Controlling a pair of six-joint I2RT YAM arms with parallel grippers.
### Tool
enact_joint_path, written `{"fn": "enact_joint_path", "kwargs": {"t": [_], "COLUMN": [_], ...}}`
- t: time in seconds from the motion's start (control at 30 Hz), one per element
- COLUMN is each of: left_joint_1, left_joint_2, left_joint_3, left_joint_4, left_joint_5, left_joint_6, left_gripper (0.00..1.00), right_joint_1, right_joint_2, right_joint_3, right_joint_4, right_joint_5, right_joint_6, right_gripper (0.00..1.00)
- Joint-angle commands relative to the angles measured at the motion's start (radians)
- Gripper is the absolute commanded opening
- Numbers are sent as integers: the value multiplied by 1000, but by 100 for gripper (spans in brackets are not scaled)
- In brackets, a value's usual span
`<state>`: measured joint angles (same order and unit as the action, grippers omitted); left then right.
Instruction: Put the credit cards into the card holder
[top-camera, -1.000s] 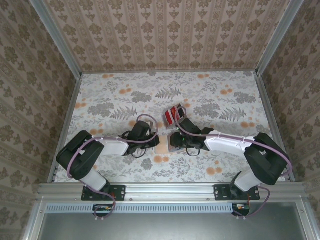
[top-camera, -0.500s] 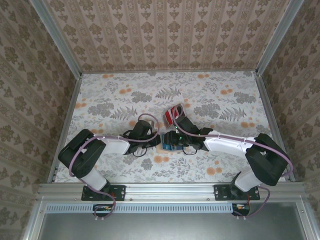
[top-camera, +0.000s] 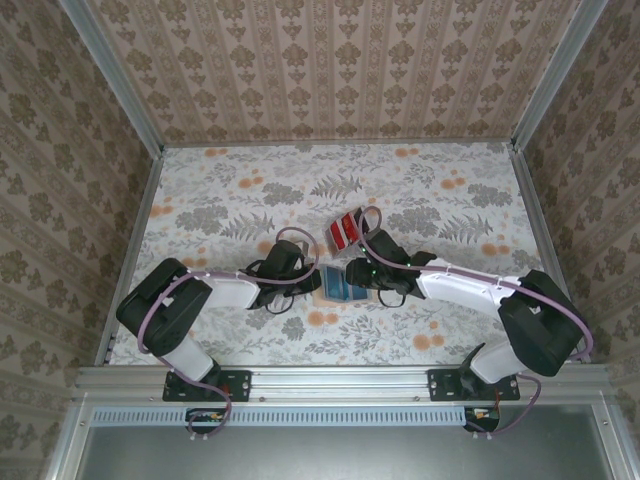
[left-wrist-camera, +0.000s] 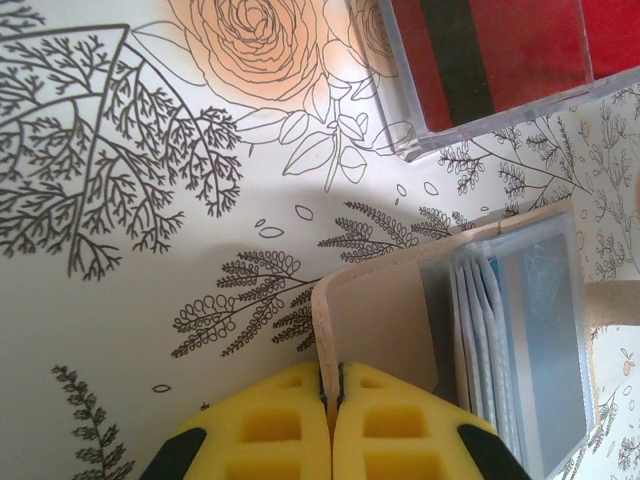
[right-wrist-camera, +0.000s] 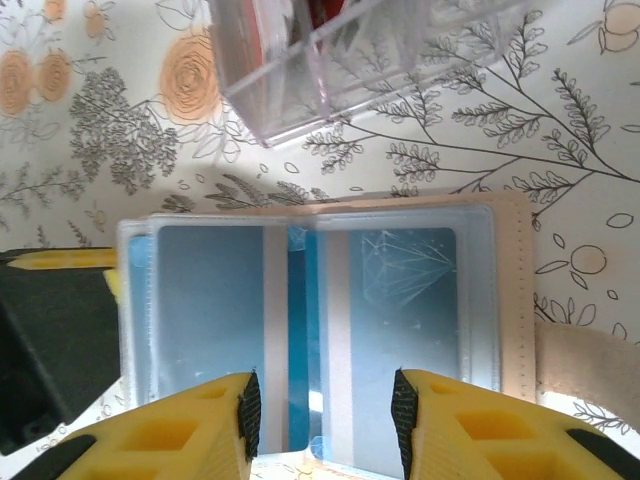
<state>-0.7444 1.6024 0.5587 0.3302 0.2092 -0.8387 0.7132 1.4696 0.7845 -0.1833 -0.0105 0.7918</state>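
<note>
The card holder (top-camera: 338, 285), already open a second ago with its tan left flap showing, now lies spread open with its bluish-grey inside facing up, and the right gripper (right-wrist-camera: 325, 408) has drawn back a little toward its own side. The holder sits on the floral-patterned table (top-camera: 250, 190), toward the near edge and about midway between the two arms. Clear plastic sleeves (right-wrist-camera: 400, 290) cover its inside, and a tan strap (right-wrist-camera: 590, 370) trails off one edge. The left gripper (left-wrist-camera: 331, 385) has its yellow fingers pressed together on the edge of the holder's tan outer flap, pinching it. The right gripper's yellow fingers stand apart above the near edge of the open sleeves with nothing between them; whether they touch the plastic cannot be told. Just beyond the holder, on the side away from the arms, the credit cards (top-camera: 344, 229) rest in a clear plastic case (right-wrist-camera: 330, 90), their red faces showing through its walls, one crossed by a dark stripe. Case and holder lie close together but apart, with a strip of patterned tabletop between them.
</note>
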Motion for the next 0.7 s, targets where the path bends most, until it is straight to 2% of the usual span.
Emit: {"fn": "enact_joint_path", "kwargs": {"t": [0.0, 0.37, 0.67], "left_joint_1": [0, -2, -2], "left_joint_2": [4, 0, 5], "left_joint_3": [-5, -27, -13], "left_joint_4": [-56, -50, -65], "left_joint_5": [2, -6, 0], "left_joint_6": [4, -4, 6], "left_gripper": [0, 0, 0], "right_joint_1": [-3, -1, -2], "right_joint_2": [51, 135, 96], "right_joint_3": [-9, -17, -21], "right_joint_4": [-6, -10, -71], "right_joint_5": [15, 35, 119], "right_joint_6": [-2, 6, 0], "right_gripper": [44, 45, 50]}}
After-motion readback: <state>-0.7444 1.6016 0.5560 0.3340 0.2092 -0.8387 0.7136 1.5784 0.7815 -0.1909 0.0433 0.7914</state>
